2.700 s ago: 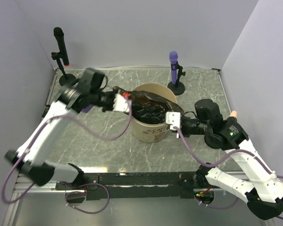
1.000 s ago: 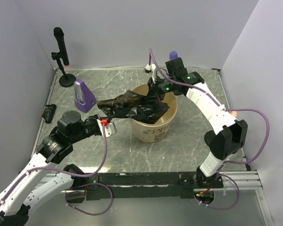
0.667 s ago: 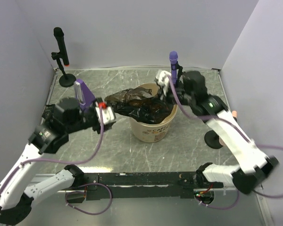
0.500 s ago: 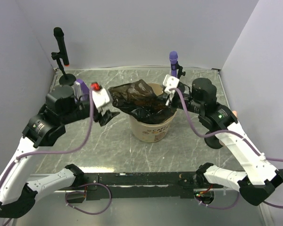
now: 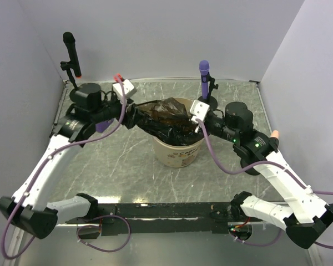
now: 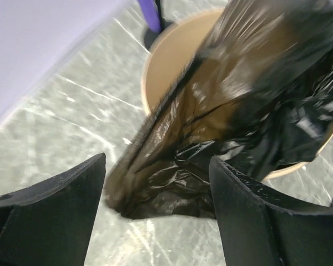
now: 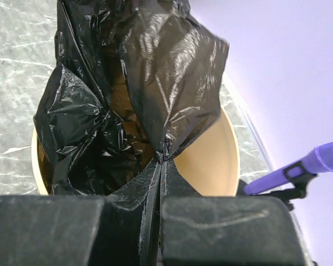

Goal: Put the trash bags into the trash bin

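Note:
The tan trash bin (image 5: 177,156) stands mid-table. A glossy black trash bag (image 5: 167,117) lies crumpled over its mouth, and the bag's left end hangs outside the rim. My left gripper (image 5: 127,114) is at that left end. In the left wrist view it (image 6: 158,160) stands open, with the bag's (image 6: 211,138) corner ahead of its fingers (image 6: 55,205) and untouched, high above the table. My right gripper (image 5: 202,125) is over the bin's right rim. In its own view it (image 7: 163,160) is shut on a pinched fold of the bag (image 7: 155,83) above the pale inside of the bin (image 7: 211,160).
A black microphone on a stand (image 5: 70,52) is at the back left. A purple microphone on a stand (image 5: 204,75) is just behind the bin and shows in the right wrist view (image 7: 316,160). A purple object (image 5: 102,125) is partly hidden under the left arm. Walls close three sides.
My left gripper has opened and let go of the bag's left end, and has swung up toward the back left. The right arm has moved up at the bin's right side, still pinching the bag.

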Robot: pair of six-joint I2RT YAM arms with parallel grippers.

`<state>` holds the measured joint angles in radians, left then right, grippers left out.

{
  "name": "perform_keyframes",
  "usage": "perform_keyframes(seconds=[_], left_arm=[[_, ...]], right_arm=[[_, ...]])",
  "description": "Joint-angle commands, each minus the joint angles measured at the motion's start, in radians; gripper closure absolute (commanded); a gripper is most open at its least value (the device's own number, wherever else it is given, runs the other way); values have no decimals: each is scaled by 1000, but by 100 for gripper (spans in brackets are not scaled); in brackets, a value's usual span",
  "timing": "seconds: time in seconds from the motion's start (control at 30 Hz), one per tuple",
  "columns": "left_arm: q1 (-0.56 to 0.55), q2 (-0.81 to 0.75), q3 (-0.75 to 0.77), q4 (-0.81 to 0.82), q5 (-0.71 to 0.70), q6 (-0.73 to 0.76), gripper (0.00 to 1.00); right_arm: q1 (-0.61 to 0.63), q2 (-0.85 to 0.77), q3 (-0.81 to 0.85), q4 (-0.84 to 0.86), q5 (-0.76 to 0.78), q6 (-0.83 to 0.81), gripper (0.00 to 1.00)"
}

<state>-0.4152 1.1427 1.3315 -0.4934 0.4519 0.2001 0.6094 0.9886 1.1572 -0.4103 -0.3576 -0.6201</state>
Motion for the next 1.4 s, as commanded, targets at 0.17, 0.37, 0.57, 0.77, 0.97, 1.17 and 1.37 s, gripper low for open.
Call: perform_keyframes(seconds=[0.17, 0.37, 0.57, 0.77, 0.97, 1.17, 1.37], left_arm=[[18, 158, 40, 107, 289, -59, 44], [39, 173, 14, 231, 314, -194, 79], [39, 178, 17, 231, 329, -144, 99], [26, 135, 18, 217, 281, 79, 99], [-54, 89, 14, 194, 200, 344, 99], [-106, 60, 37, 185, 145, 452, 99], [-119, 5, 0, 265, 78, 467, 99]], right_arm=[[12, -39, 13, 12, 78, -59, 100], [12, -70, -13, -88, 127, -40, 100], [-19, -85, 65, -268, 60, 100, 41], [-218, 59, 336, -376, -279, 207, 6], [-250, 194, 456, -318, -461, 152, 2], [-249, 341, 521, -297, -632, 190, 2], [-247, 384, 499, -202, -670, 215, 3]])
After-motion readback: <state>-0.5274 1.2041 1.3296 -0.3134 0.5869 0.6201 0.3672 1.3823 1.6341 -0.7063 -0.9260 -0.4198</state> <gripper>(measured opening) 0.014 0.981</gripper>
